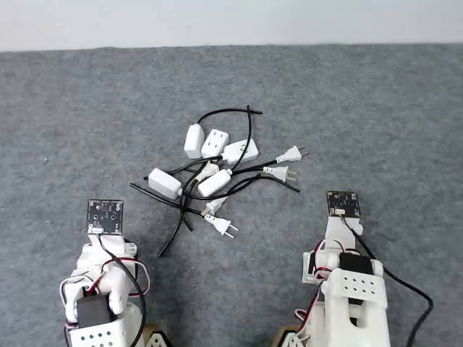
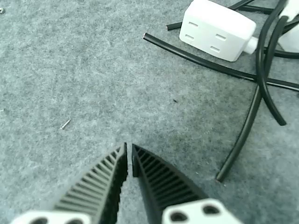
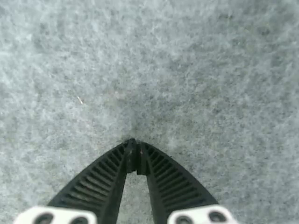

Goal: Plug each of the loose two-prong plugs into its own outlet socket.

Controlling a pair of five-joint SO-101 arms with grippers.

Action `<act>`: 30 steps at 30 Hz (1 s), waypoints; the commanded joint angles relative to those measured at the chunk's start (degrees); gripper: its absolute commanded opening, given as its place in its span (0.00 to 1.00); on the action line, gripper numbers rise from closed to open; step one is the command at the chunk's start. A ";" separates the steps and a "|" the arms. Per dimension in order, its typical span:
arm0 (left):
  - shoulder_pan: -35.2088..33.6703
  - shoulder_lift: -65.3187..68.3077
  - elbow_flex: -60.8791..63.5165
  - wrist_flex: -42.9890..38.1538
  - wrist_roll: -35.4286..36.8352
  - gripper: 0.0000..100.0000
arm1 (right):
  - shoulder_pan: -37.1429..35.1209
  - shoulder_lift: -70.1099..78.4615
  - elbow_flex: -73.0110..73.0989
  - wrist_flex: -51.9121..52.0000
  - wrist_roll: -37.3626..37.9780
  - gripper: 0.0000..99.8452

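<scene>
Left gripper (image 2: 129, 150) and right gripper (image 3: 135, 143) sit closed, empty; the tangled black cords (image 1: 173, 236) could drag neighbouring white two-prong plugs (image 1: 289, 154) askew.

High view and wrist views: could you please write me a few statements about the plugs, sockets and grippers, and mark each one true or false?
1. The left gripper and the right gripper are both shut and empty. True.
2. In the high view, three white two-prong plugs lie with their bare prongs showing. True.
3. The right gripper is directly above those plugs. False: the bare grey felt table lies in front of it.
4. The white plastic outlet socket near the left gripper has a plug pushed into it. False: the slots on its visible face are empty.
</scene>
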 commanded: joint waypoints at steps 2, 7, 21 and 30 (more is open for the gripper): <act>0.26 -1.14 -0.48 0.35 0.44 0.01 | -0.66 0.22 0.09 -1.27 -0.35 0.01; 0.18 -1.14 -0.48 0.35 0.53 0.01 | -1.36 0.22 0.09 -1.27 -0.35 0.01; -0.18 -1.14 -0.66 0.35 0.62 0.01 | -5.85 0.22 0.09 -1.27 -0.44 0.01; -0.26 -1.23 -6.11 0.26 0.62 0.01 | 3.91 0.22 -7.03 -1.10 -0.35 0.01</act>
